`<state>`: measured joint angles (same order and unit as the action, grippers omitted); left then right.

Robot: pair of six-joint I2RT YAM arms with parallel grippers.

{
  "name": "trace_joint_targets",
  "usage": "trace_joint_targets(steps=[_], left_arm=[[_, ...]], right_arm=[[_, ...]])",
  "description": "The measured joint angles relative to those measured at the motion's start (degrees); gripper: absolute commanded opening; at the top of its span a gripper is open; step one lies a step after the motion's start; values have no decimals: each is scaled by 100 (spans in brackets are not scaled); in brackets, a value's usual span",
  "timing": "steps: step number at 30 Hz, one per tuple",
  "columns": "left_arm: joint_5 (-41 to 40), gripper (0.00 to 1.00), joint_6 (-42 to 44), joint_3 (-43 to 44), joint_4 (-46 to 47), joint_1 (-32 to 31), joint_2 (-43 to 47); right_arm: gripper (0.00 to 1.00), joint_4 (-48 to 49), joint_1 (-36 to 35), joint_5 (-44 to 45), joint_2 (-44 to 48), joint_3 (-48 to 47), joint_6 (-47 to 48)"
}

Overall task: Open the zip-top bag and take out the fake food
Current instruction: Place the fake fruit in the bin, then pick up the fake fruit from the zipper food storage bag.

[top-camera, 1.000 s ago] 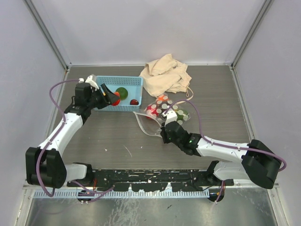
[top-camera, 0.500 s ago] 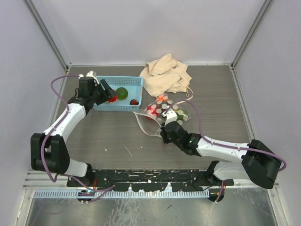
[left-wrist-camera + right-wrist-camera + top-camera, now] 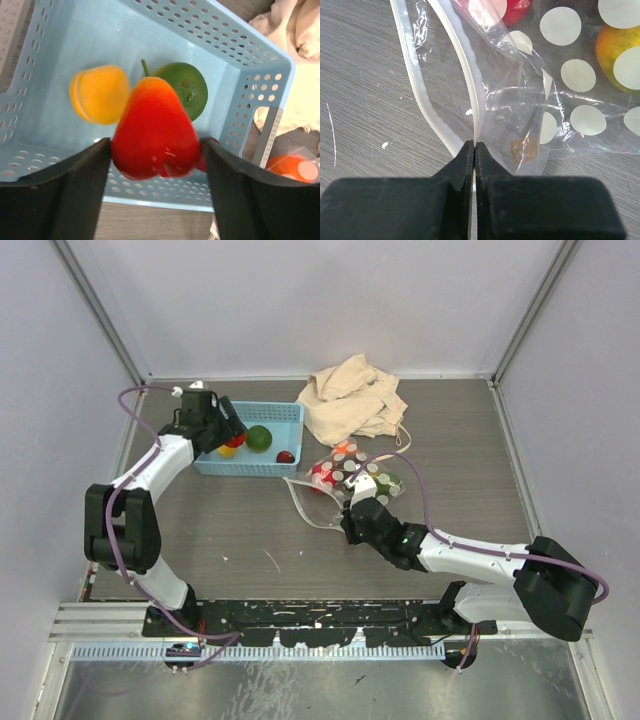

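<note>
The zip-top bag [image 3: 352,478], clear with white dots, lies open at mid-table with fake food [image 3: 321,475] still inside. My right gripper [image 3: 346,516] is shut on its white zip strip [image 3: 470,90] at the near rim, and the wrist view shows red food [image 3: 516,9] and a yellow-green fruit [image 3: 620,55] through the plastic. My left gripper [image 3: 155,150] hangs over the blue basket [image 3: 240,50], its fingers against both sides of a red pear-shaped fruit [image 3: 155,130]. A green fruit [image 3: 186,90] and a yellow one [image 3: 100,95] lie in the basket below.
A beige cloth bag [image 3: 350,400] lies bunched at the back, just right of the blue basket [image 3: 283,412]. A small dark red fruit [image 3: 286,456] rests in the basket's right corner. Grey walls close in the table on three sides.
My left arm has swung further back and left over the basket, carrying the red fruit, and a yellow fruit now shows beneath it. The right arm and the bag have not moved.
</note>
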<state>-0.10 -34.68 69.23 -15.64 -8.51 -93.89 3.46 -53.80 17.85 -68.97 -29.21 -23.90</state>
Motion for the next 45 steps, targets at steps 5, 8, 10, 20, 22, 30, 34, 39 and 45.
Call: trace_joint_targets(steps=[5,8,10,20,22,30,34,39,45], left_arm=[[-179,98,111,146,-39,-28,-114],[-262,98,160,149,-31,-39,-107],[-317,98,229,133,-4,-44,-72],[-87,98,315,-2072,1598,-44,2264],[184,99,225,-2708,1937,-44,2909],[1869,80,-518,-3941,2909,-409,3720],[2096,76,-691,-4402,2983,-1384,3884],[1982,73,-686,-4511,3069,-2404,3932],[1744,71,-699,-4511,3499,-2846,3432]], right_arm=[[1,35,2,-15,0,20,0],[1,50,2,-28,0,20,0],[1,68,2,-42,0,22,0],[2,146,4,-184,415,284,-22],[2,170,4,-232,553,326,-28],[2,223,31,-378,1180,546,-59],[1,221,31,-439,1438,669,-63],[1,234,31,-673,1578,743,-42],[1,354,31,-1010,1731,826,-42]])
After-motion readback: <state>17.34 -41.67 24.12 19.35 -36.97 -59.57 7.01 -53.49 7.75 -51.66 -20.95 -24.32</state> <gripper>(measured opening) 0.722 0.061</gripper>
